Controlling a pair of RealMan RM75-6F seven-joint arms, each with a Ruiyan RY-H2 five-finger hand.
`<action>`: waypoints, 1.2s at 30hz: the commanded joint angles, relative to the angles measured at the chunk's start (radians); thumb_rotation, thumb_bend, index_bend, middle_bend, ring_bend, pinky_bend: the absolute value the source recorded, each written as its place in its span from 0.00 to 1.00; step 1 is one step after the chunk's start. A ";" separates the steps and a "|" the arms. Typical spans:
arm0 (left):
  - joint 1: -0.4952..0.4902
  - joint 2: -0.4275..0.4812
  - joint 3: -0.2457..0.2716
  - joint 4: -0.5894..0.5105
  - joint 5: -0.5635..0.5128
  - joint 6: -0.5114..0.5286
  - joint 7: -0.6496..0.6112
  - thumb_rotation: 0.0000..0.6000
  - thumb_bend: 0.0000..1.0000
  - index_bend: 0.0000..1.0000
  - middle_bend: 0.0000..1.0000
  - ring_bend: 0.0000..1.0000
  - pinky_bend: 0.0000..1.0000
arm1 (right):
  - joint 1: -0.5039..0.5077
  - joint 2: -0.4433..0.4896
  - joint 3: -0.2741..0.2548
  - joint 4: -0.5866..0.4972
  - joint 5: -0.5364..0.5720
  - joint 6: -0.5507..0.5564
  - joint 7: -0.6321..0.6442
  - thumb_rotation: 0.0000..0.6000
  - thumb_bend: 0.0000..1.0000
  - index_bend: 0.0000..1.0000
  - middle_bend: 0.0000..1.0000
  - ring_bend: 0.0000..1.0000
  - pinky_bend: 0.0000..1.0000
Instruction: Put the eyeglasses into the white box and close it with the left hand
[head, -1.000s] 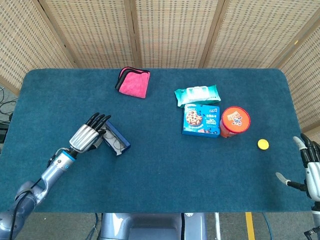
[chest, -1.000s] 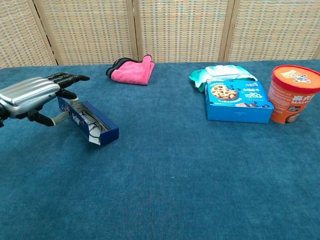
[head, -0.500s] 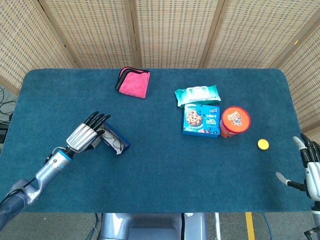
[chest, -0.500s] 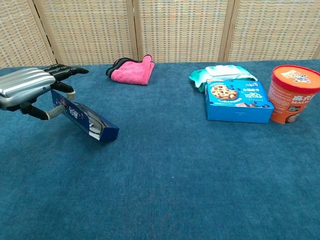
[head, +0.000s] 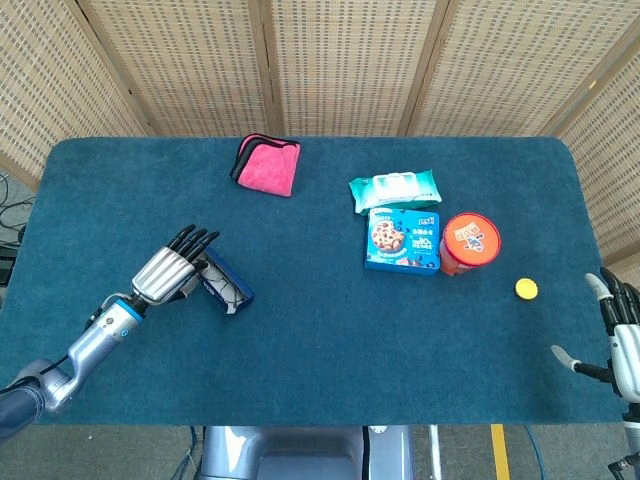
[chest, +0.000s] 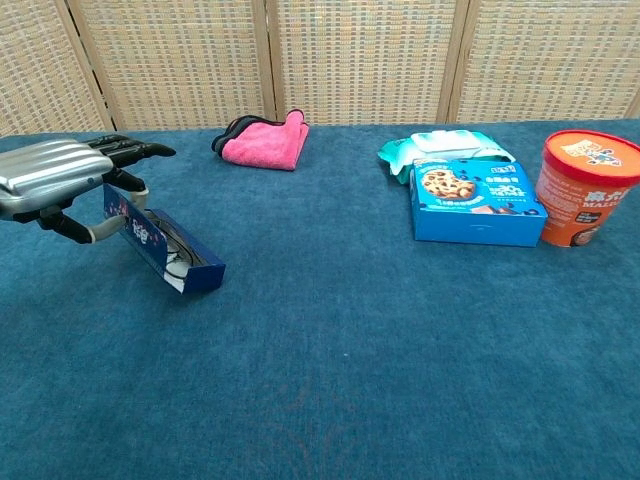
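Note:
The box (head: 228, 283) is a long narrow case, blue outside and white inside, lying left of centre on the blue table; in the chest view the box (chest: 190, 268) is tilted, its left end raised. The eyeglasses (chest: 176, 246) show as thin dark wire inside the open trough. My left hand (head: 172, 270) grips the box's left end: in the chest view the left hand (chest: 55, 172) has its fingers stretched over the top and its thumb against the outside of the near side wall. My right hand (head: 622, 345) hangs off the table's right edge, fingers apart, holding nothing.
A pink cloth (head: 267, 164) lies at the back left. Right of centre sit a green wipes pack (head: 395, 188), a blue cookie box (head: 403, 240) and an orange tub (head: 470, 242). A yellow cap (head: 526, 289) lies near the right edge.
My left hand has drawn the box a little to the left and tipped it, so its left end now stands off the table. The right hand has not moved.

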 joint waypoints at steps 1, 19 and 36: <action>-0.011 -0.005 -0.014 -0.014 -0.013 -0.024 0.014 1.00 0.53 0.78 0.00 0.00 0.00 | 0.001 -0.001 -0.001 -0.001 0.000 -0.002 -0.004 1.00 0.00 0.00 0.00 0.00 0.00; -0.060 -0.123 -0.081 0.037 -0.083 -0.149 0.135 1.00 0.49 0.24 0.00 0.00 0.00 | 0.004 0.001 -0.003 0.000 0.005 -0.013 0.001 1.00 0.00 0.00 0.00 0.00 0.00; -0.079 -0.167 -0.114 0.076 -0.099 -0.144 0.094 1.00 0.47 0.00 0.00 0.00 0.00 | 0.006 0.003 -0.007 -0.003 0.004 -0.020 0.000 1.00 0.00 0.00 0.00 0.00 0.00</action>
